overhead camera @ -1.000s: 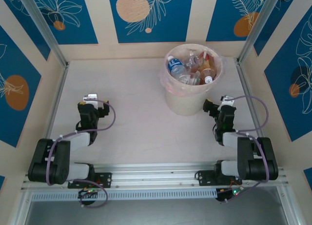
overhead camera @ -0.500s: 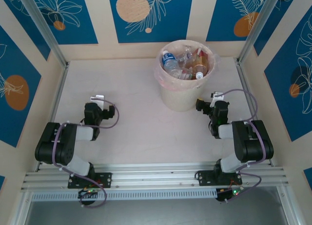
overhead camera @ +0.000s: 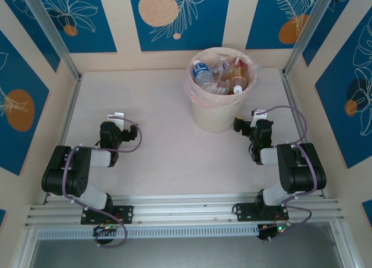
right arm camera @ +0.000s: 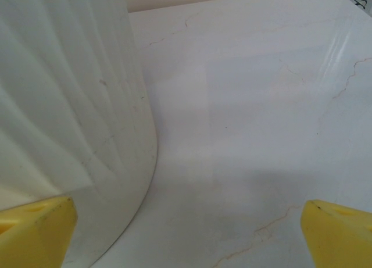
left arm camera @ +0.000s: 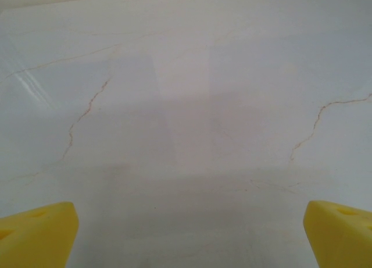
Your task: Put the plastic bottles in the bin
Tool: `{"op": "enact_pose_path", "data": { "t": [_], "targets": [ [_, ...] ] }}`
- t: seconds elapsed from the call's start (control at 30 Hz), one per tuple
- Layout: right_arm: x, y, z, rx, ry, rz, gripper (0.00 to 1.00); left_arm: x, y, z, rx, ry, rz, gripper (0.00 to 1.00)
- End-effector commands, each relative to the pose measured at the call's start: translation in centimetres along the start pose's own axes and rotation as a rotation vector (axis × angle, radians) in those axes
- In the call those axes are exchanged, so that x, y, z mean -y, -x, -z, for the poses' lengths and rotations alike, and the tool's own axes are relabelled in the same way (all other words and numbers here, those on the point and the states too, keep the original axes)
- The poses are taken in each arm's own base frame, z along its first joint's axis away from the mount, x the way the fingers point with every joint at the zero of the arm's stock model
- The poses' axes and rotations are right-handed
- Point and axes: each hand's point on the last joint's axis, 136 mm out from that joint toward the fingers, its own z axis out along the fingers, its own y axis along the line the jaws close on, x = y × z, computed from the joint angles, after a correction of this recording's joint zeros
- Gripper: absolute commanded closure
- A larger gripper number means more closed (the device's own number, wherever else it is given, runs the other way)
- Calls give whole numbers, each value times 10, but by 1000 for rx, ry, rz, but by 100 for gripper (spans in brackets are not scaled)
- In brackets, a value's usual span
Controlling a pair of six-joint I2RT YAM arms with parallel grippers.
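The cream-white bin (overhead camera: 213, 114) stands at the back middle of the table, its translucent liner folded over the rim. Several plastic bottles (overhead camera: 224, 74) lie piled inside it, one with a blue label (overhead camera: 202, 74). My left gripper (overhead camera: 117, 118) rests low at the left, open, its yellow fingertips (left arm camera: 36, 233) wide apart over bare table. My right gripper (overhead camera: 249, 119) sits just right of the bin, open and empty. In the right wrist view the bin's ribbed wall (right arm camera: 70, 93) rises close on the left, beside my right gripper (right arm camera: 189, 236).
The pale marbled table (overhead camera: 157, 117) is walled by blue and cream panels on three sides. Metal posts (overhead camera: 64, 53) stand at the back corners. Both arms are folded back near their bases on the rail (overhead camera: 186, 210) at the near edge.
Over the last second both arms edged slightly inward, and the bin shifted a little to the back left. Nothing has moved in the last half second.
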Motion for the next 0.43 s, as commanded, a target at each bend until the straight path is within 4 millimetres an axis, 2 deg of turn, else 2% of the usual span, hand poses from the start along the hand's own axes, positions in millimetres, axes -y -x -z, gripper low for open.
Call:
{"op": "enact_pose_path", "data": {
  "t": [0.0, 0.4],
  "targets": [
    [0, 11, -2, 29, -4, 12, 1, -3, 12, -1, 38, -5, -3, 0],
    [0, 11, -2, 30, -4, 13, 1, -3, 12, -1, 39, -5, -3, 0]
  ]
}}
